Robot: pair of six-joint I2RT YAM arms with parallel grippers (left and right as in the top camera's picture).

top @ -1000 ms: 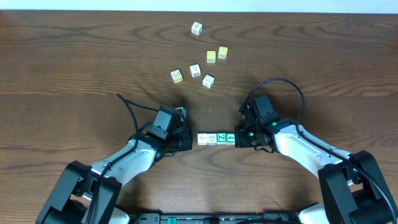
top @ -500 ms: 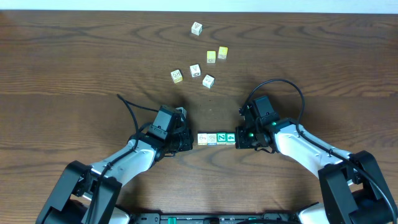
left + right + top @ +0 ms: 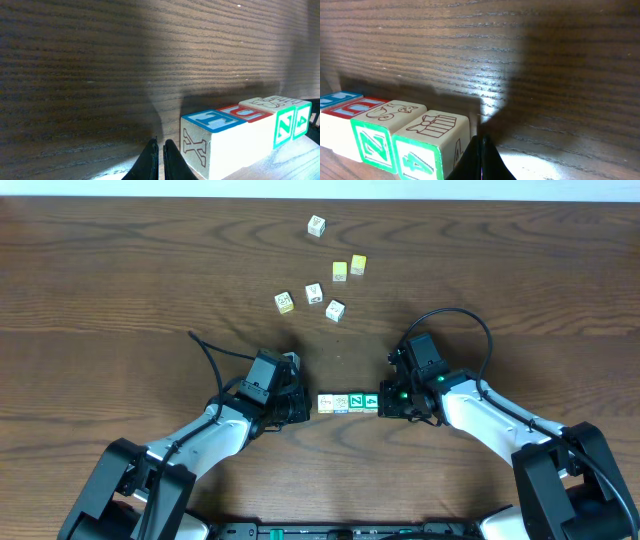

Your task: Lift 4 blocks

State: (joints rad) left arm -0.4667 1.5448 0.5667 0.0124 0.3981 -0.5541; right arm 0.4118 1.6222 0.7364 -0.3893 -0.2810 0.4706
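Overhead, the four blocks (image 3: 348,402) line up between the closed left pincer (image 3: 306,410) and closed right pincer (image 3: 381,402).

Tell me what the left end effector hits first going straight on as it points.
Probably the blue-edged block. The shut left end effector sits just beside that block's near corner in the wrist view, so it may only graze it; depth is unclear.

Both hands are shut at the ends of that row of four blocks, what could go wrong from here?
Squeezed only from its ends, the row of four blocks could buckle in the middle.
The shut left hand and right hand offer narrow tips, so the row's ends may twist away.
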